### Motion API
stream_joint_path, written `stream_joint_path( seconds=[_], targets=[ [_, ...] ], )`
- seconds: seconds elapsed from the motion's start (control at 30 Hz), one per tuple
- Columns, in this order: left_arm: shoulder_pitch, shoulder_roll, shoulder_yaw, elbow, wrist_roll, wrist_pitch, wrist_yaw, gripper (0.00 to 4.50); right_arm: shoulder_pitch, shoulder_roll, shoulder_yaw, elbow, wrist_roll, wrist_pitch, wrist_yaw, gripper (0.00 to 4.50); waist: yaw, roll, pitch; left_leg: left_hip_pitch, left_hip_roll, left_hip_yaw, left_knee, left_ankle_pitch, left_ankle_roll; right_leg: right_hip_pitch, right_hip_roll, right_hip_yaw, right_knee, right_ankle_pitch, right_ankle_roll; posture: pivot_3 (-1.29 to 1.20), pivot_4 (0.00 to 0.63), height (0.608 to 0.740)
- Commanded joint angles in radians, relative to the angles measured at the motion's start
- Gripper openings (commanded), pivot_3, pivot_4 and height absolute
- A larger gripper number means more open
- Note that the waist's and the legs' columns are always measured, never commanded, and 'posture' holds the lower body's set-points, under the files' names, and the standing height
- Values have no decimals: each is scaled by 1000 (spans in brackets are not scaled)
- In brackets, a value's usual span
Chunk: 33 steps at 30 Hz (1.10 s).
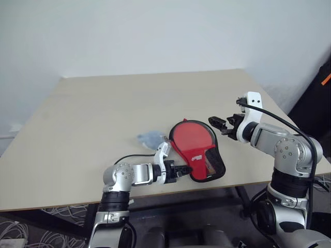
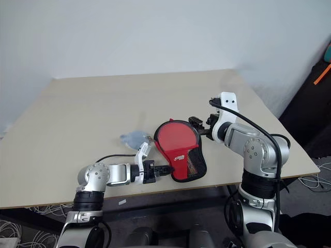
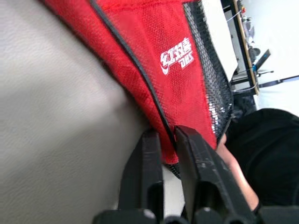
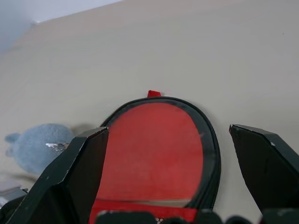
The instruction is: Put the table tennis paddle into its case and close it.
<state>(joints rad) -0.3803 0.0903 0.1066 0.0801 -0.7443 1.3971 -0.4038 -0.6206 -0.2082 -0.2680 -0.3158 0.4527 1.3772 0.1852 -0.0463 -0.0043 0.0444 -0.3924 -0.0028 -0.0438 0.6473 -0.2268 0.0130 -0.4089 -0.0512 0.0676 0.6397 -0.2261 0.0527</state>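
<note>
Left end effector [image 1: 183, 169] clenched on case [image 1: 199, 152] near edge (long axis running away); right end effector [image 1: 223, 125] released beyond.

Four views: two from the head, one on each wrist.
The head pair looks forward and down over the table [image 1: 103, 113], case [image 1: 199, 152] at lower centre. The left wrist view sits tight against the case's red mesh; the right wrist view looks from near over its round end, shared with the head pair.
</note>
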Motion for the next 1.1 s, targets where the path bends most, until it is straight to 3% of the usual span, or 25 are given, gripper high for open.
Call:
stream_joint_path(
  seconds=[0.03,0.3,0.73,1.0,1.1],
  targets=[
    [3,-7,-39,10,-5,34,-18,536,-36,12,-8,-35,17,-8,-7,4500,0,0,0,0,0,0,0,0,0,0,0,0,0,0,0,0,0,740],
    [6,15,-42,-107,-98,214,-45,536,-30,23,-3,-40,18,-5,-12,4500,-2,0,0,-1,0,0,0,-1,1,-1,0,0,0,-1,1,0,0,740],
    [130,233,-113,-235,-396,217,29,536,-15,46,2,-51,19,7,-13,4500,-6,0,0,-1,1,0,-2,-1,1,-3,0,0,0,-1,1,0,0,740],
    [175,246,-95,-247,-451,217,97,536,-22,46,13,-39,18,3,-6,4500,-6,0,0,-1,1,0,-2,-1,1,-3,0,0,0,-1,0,0,0,740],
    [168,241,-77,-265,-428,216,93,20,-29,40,22,-26,17,-4,1,4500,-6,0,0,-1,1,0,-2,-1,1,-3,0,0,0,-1,0,0,0,740]
  ],
)
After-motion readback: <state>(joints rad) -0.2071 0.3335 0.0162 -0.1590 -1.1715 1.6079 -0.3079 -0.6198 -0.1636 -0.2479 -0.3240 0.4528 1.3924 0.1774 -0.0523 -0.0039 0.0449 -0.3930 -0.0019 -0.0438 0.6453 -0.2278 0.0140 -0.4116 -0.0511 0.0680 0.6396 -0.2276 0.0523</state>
